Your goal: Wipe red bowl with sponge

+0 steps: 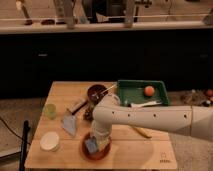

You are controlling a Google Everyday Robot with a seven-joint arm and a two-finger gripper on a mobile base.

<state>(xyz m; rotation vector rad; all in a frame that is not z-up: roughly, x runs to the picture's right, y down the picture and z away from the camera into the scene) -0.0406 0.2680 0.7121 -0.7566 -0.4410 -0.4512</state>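
The gripper [98, 138] hung over the red bowl [102, 156] at the front edge of the wooden table [135, 150], with the sponge [91, 145] at its tip above the bowl. The white arm reached in from the right. A white bowl [50, 141] sat to the bowl's left, and a blue-grey cloth [69, 125] and green cup [49, 110] lay behind that. Farther back stood a dark bowl [96, 92] and a green tray [131, 90] holding an orange ball [149, 90].
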